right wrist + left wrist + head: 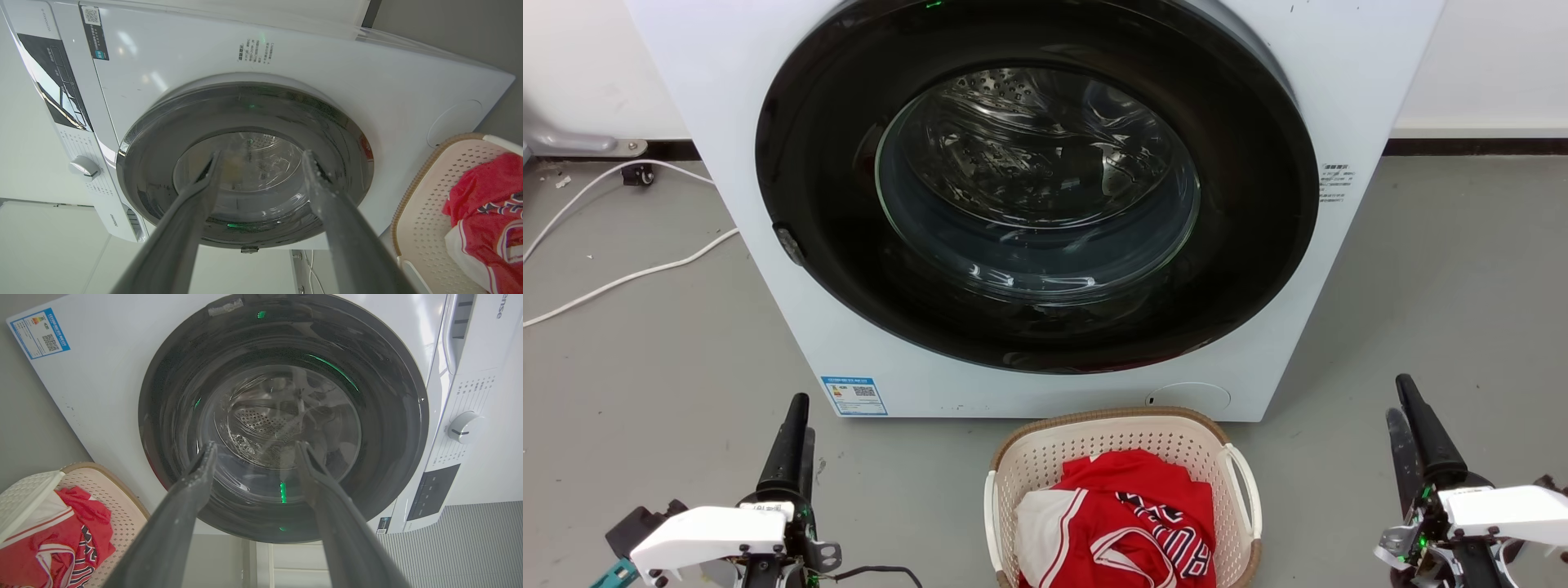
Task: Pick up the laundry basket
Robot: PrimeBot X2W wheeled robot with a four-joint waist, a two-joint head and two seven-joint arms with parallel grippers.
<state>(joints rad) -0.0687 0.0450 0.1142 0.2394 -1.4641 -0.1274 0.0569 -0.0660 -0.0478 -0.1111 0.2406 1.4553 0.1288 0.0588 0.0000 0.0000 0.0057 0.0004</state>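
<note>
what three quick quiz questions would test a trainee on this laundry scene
1. True or false: the laundry basket holds red and white clothes.
2. The basket stands: A) on top of the washing machine; B) on the floor in front of it; C) on a table.
3. In one word, how do the jaws of the left gripper and right gripper stand?
Key: 1 true; 2 B; 3 open, holding nothing.

Left tool (803, 415), right tool (1398, 398), both agape.
</note>
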